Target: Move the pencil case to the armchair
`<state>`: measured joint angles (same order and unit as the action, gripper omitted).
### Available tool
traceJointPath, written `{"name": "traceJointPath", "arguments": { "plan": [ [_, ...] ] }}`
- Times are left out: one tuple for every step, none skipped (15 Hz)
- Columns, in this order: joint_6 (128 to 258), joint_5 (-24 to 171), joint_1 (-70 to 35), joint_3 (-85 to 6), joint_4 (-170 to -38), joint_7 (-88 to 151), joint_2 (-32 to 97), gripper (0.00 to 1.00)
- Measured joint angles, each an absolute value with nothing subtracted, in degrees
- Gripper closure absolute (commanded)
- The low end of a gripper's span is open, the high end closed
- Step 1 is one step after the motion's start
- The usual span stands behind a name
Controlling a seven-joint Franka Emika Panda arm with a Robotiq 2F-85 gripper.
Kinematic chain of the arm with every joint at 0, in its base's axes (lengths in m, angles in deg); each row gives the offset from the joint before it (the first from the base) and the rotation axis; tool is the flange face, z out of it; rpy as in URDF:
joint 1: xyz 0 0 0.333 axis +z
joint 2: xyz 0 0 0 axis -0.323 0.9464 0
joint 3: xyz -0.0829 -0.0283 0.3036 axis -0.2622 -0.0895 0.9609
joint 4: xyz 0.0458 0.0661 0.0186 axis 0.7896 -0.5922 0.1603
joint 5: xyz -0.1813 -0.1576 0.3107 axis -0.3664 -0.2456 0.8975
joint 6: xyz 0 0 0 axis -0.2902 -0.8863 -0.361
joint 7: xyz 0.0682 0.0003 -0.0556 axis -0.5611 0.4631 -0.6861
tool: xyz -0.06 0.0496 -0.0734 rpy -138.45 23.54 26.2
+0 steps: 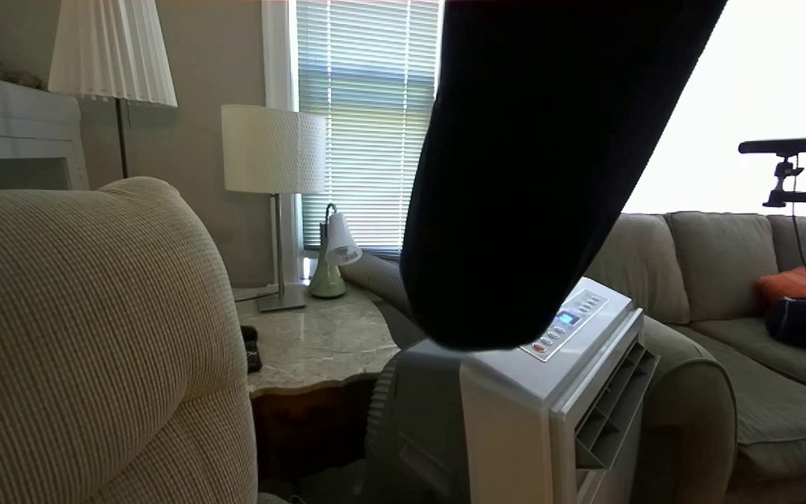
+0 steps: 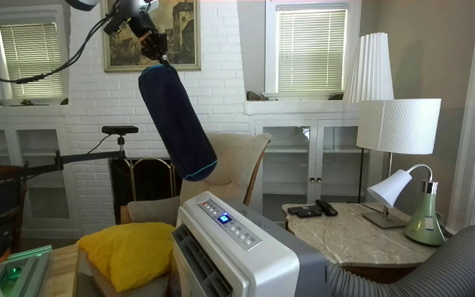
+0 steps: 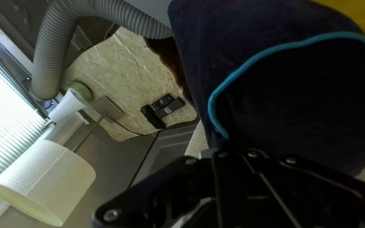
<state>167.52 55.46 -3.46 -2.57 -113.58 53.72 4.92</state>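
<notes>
The pencil case [image 2: 177,123] is a long dark pouch with teal edging. It hangs tilted in the air by its upper end from my gripper [image 2: 163,60]. In an exterior view it is a large black shape [image 1: 529,196] close to the camera, and the gripper is out of view there. In the wrist view my gripper [image 3: 225,152] is shut on the end of the pencil case [image 3: 280,79]; the fingertips are partly hidden. The armchair [image 1: 88,336] is beige and ribbed. Its back [image 2: 229,165] shows behind the pencil case; a sliver shows in the wrist view [image 3: 197,142].
A yellow cushion [image 2: 130,251] lies on the armchair's seat. A portable air conditioner [image 2: 262,264] stands in front, below the pencil case, with a grey hose [image 2: 447,264]. A marble-top table [image 2: 357,235] holds lamps and remotes. A camera boom [image 2: 93,156] reaches in. A sofa [image 1: 781,392] holds a red-orange cushion [image 1: 805,287].
</notes>
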Motion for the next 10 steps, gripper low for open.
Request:
{"name": "traceJointPath", "arguments": {
  "plan": [
    [167.94, 55.46, -2.82, -2.28, -113.03, 54.01, 6.06, 0.99],
    [168.30, 55.46, -2.13, -2.05, -112.57, 54.27, 7.13, 0.99],
    [168.61, 55.46, -1.48, -1.85, -112.16, 54.47, 8.13, 0.99],
    [168.68, 55.46, -0.84, -1.67, -111.80, 54.61, 9.11, 0.99],
    [168.76, 55.44, -0.23, -1.51, -111.56, 54.81, 10.08, 0.96],
    [168.90, 55.42, 0.35, -1.47, -111.52, 55.12, 10.92, 0.96],
    [168.96, 55.38, 0.78, -1.43, -111.52, 55.47, 11.65, 0.96],
    [168.99, 55.36, 0.98, -1.38, -111.48, 55.75, 12.16, 0.96],
    [169.00, 55.35, 1.01, -1.37, -111.41, 55.81, 12.43, 0.96],
    [169.00, 55.35, 1.00, -1.39, -111.31, 55.82, 12.55, 0.96]
  ]
}}
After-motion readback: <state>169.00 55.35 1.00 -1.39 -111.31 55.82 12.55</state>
